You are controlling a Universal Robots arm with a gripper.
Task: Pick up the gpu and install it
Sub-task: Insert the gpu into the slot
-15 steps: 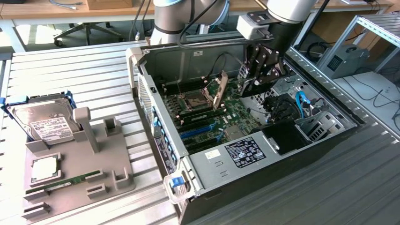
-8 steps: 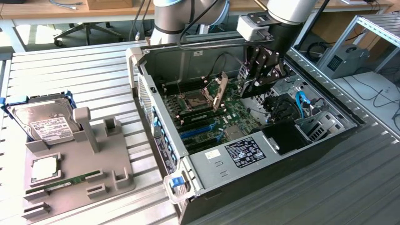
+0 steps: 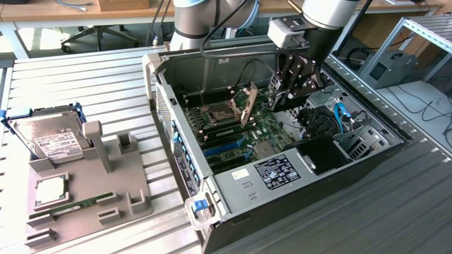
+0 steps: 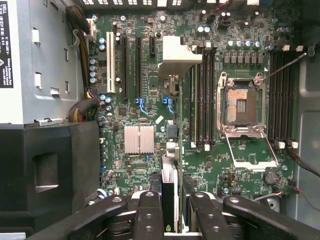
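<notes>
The open computer case (image 3: 282,159) lies on its side on the slatted table (image 3: 84,79), so I work straight down onto the motherboard (image 4: 150,115). Beside it, the grey fixture (image 3: 84,180) keeps the hard drive (image 3: 50,137) and memory stick (image 3: 84,203) parked. My gripper (image 4: 170,210) hangs inside the case, fingers (image 4: 149,210) partly closed on the gpu (image 4: 169,187), pinched edge-on so its connector points at the black expansion slots (image 4: 131,67).

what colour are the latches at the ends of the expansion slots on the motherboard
Blue latches at the slot ends, seen best in the wrist view.
</notes>
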